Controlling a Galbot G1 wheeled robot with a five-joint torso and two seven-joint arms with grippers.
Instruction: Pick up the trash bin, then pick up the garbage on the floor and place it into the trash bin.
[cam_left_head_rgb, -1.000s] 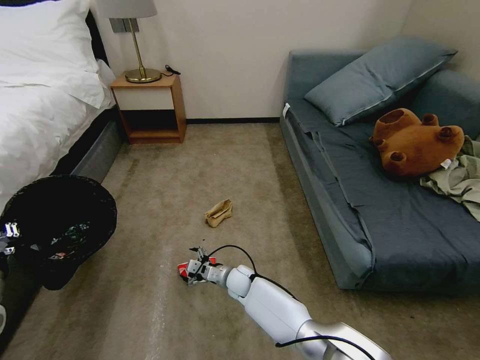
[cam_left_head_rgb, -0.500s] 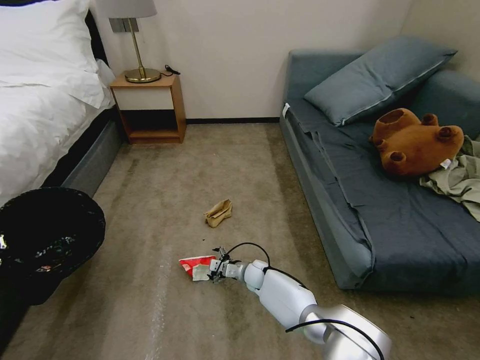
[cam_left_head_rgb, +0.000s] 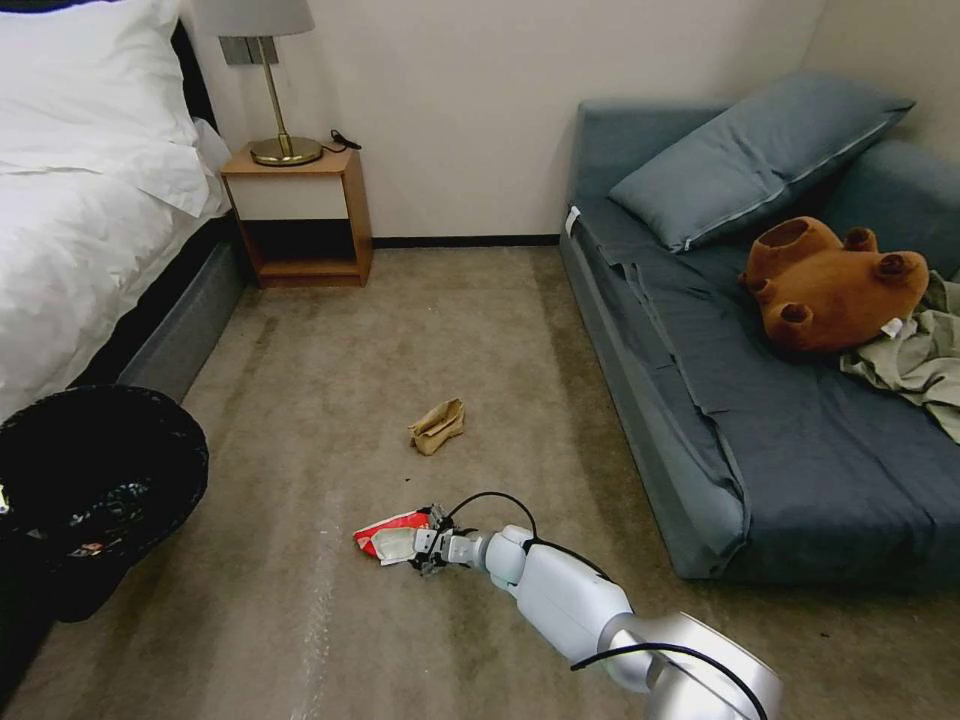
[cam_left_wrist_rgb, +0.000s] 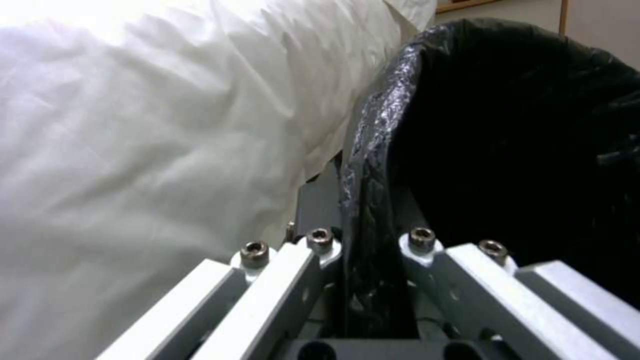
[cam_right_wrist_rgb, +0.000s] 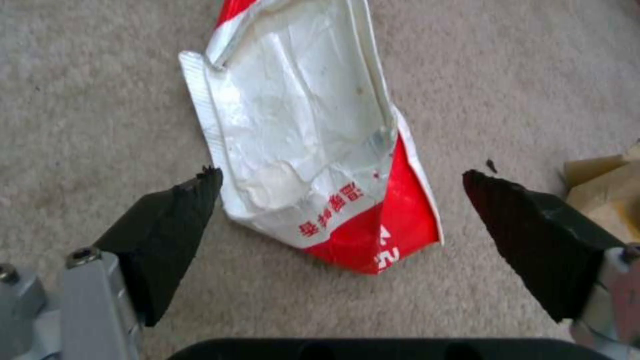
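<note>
My right end effector (cam_right_wrist_rgb: 340, 195), jaws open astride the red-and-white wrapper (cam_right_wrist_rgb: 313, 145) on the floor at lower centre, must descend and close, while my left end effector (cam_left_wrist_rgb: 363, 250) grips the trash bin (cam_left_head_rgb: 100, 480) rim at lower left.

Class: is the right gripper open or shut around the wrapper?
Open. The right gripper has its black fingertips spread wide, apart from the red-and-white wrapper, which lies flat on the carpet.

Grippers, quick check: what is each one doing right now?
Left gripper: shut on the trash bin rim.
Right gripper: open, straddling the red-and-white wrapper on the carpet.
</note>
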